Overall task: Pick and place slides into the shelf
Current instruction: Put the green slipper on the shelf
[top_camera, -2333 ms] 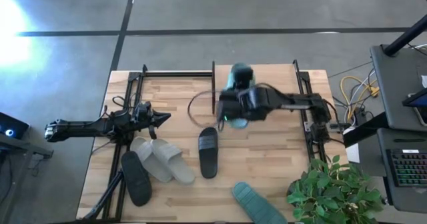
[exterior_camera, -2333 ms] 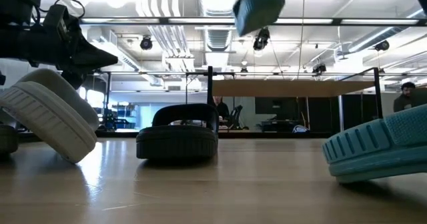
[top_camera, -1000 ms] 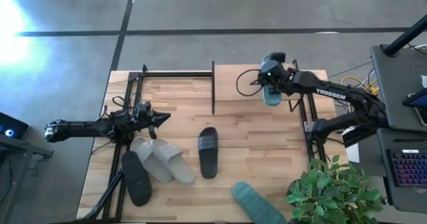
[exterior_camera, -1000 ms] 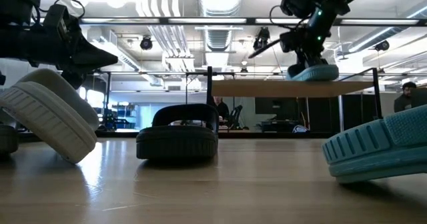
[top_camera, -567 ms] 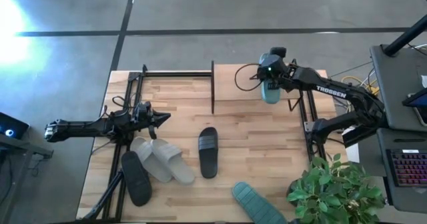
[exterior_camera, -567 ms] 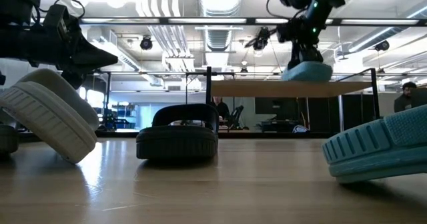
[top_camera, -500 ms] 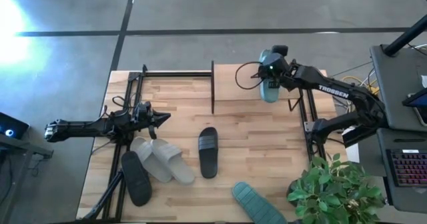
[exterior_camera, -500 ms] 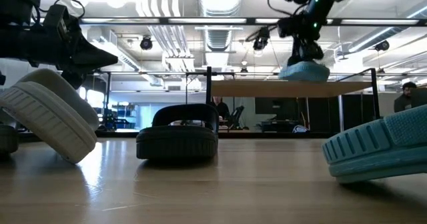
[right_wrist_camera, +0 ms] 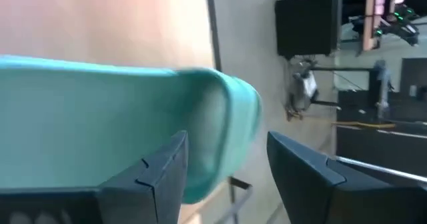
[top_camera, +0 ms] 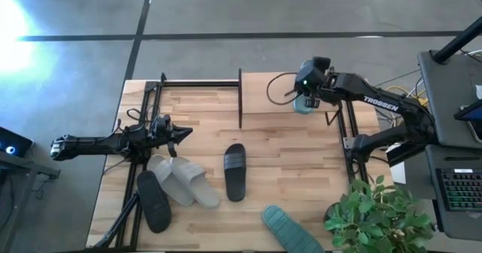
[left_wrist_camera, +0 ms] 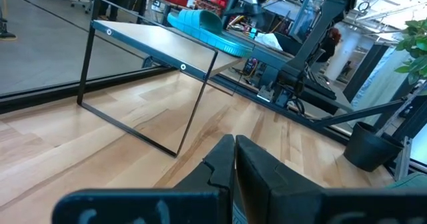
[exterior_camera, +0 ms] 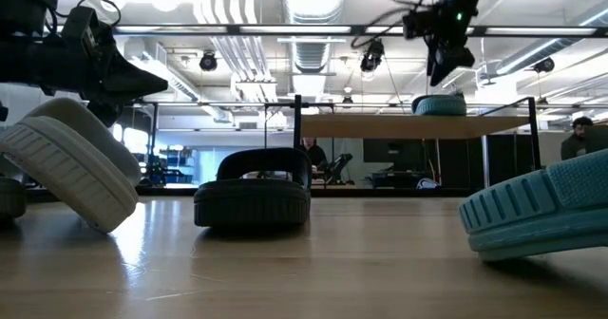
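The right gripper hangs with fingers spread just above a teal sandal lying on the shelf top board, near its right end. The left gripper, fingers pressed together, waits by the worktop's left edge.

I'm seeing my left gripper sitting shut, pointing toward the shelf — a teal slide is lying on the shelf's top board, near its far end.

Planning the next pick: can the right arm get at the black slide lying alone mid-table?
Probably yes. The right hand is open above the shelf, and nothing lies on top of the black slide.
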`<action>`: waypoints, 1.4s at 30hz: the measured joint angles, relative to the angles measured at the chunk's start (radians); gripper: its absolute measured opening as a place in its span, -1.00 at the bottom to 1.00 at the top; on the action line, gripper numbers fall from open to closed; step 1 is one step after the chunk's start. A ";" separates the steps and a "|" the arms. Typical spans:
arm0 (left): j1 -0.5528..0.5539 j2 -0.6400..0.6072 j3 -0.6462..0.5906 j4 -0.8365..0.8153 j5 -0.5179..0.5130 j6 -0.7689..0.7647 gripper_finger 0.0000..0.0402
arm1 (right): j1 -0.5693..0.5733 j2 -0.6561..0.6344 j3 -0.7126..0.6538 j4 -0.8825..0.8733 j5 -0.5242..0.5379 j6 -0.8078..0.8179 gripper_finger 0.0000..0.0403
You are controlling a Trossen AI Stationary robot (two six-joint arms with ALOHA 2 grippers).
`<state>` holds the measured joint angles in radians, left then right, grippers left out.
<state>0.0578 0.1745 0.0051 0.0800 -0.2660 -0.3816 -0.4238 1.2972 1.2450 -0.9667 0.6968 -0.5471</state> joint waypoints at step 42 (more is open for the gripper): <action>0.000 0.001 0.000 0.001 0.000 0.000 -1.00 | 0.839 0.424 -0.300 0.641 -1.325 1.674 -0.07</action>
<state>0.0576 0.1751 0.0051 0.0807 -0.2657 -0.3817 0.4149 1.7215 0.9453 -0.3255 -0.6281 1.1272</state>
